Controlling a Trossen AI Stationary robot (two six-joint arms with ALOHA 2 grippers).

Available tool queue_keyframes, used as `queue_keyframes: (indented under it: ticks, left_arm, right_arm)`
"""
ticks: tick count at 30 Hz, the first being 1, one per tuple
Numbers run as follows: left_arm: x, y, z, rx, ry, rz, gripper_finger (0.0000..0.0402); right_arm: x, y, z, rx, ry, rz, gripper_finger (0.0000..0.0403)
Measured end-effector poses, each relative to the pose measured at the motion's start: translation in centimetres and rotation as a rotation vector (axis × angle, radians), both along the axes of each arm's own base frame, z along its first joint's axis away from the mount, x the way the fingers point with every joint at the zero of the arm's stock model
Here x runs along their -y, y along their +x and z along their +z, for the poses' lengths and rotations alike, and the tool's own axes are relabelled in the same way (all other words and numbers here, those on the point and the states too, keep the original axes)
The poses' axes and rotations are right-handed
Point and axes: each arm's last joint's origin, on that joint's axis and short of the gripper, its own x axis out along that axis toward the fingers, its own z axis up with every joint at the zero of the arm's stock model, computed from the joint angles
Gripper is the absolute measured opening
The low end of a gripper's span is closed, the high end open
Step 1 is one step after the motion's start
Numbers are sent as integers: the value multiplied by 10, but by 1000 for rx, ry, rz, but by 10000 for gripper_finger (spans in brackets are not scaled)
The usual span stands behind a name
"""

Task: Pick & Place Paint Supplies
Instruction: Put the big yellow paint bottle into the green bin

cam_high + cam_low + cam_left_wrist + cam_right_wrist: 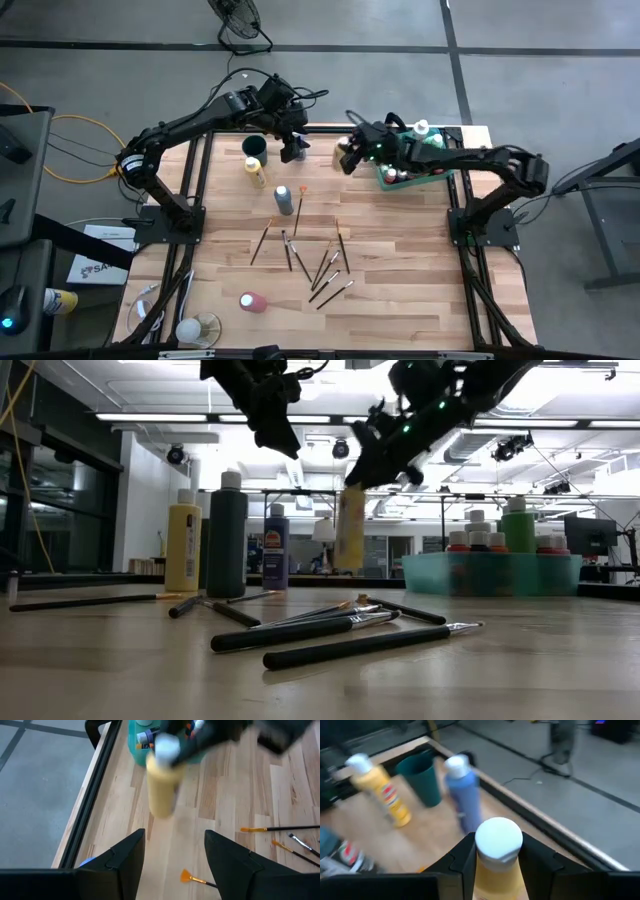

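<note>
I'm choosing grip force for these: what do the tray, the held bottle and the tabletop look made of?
Translucent teal rectangular tray: probably thin plastic, since bottles show through its wall. Pale yellow white-capped paint bottle in the right tool: likely smooth plastic with a glossy cap. Light butcher-block table: wood, with visible plank seams and grain, matte.

A translucent green tray (392, 183) and a dark cup (254, 146) (upright) stand on the wooden table (400, 270)
</note>
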Motion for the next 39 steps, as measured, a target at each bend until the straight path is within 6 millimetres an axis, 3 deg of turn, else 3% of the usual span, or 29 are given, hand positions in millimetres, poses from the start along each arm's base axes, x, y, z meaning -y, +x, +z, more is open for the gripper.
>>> queue_keyframes:
  ticks: [8,13,25,39]
  left_arm:
    - [0,0,0,0,0,0,197]
    - [0,0,0,1,1,0,197]
    - [0,1,0,8,4,1,197]
    - [-1,1,1,15,8,0,197]
  right_arm:
    - [-3,-51,43,11,-31,-267,113]
    - [-1,-75,49,-55,-43,-415,113]
    - [18,-93,30,-129,53,-706,113]
    - [45,-90,-5,-215,91,-904,113]
